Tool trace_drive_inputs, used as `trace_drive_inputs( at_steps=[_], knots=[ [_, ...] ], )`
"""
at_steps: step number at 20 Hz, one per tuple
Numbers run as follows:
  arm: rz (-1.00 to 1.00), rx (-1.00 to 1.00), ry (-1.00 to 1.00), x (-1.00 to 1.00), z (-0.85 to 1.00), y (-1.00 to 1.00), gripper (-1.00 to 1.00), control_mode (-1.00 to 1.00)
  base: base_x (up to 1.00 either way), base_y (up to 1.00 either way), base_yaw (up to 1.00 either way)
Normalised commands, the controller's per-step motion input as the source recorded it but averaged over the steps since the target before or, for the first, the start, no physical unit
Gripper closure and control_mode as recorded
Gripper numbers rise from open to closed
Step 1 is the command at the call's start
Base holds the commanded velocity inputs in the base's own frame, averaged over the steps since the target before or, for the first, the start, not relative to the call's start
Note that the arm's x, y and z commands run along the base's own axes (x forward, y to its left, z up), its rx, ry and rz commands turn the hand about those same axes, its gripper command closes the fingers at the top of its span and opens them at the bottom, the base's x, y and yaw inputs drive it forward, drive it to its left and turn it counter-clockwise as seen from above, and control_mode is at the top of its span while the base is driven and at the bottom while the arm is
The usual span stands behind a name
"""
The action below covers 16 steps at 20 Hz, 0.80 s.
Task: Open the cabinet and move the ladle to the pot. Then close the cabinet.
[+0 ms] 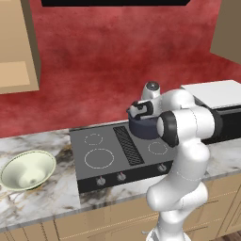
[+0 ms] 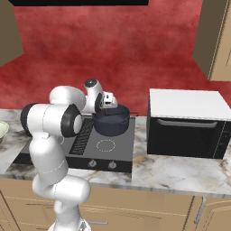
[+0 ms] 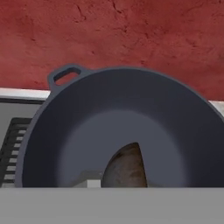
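Hovering over pot (image 3: 122, 127), gripper (image 1: 139, 110) clenched on ladle (image 3: 127, 168).
Release high and it may bounce out; watch your aim.

Left base view: from behind the arm (image 1: 181, 155), on its left, looking forward and down across the counter (image 1: 37, 197) and stove (image 1: 120, 155); mid-range.
Right base view: from behind the arm on its right, same downward tilt; takes in the stove, pot (image 2: 110, 121) and microwave (image 2: 187, 122).
Hand view: close, looking down into the pot (image 3: 122, 131), red wall (image 3: 131, 39) beyond.
Shared: stove, pot, arm, wall.
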Motion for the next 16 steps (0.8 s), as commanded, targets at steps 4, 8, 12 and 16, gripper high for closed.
trace_drive_inputs(
  at_steps=[4, 8, 12, 16],
  knots=[
    [0.00, 0.00, 0.07, 0.27, -0.15, 0.00, 1.00, -1.00, 0.00, 0.00, 0.00],
    [0.00, 0.00, 0.08, 0.30, -0.14, 0.00, 1.00, -1.00, 0.00, 0.00, 0.00],
    [0.00, 0.00, 0.05, 0.26, -0.15, 0.00, 1.00, -1.00, 0.00, 0.00, 0.00],
    [0.00, 0.00, 0.03, 0.23, -0.19, 0.00, 1.00, -1.00, 0.00, 0.00, 0.00]
  ],
)
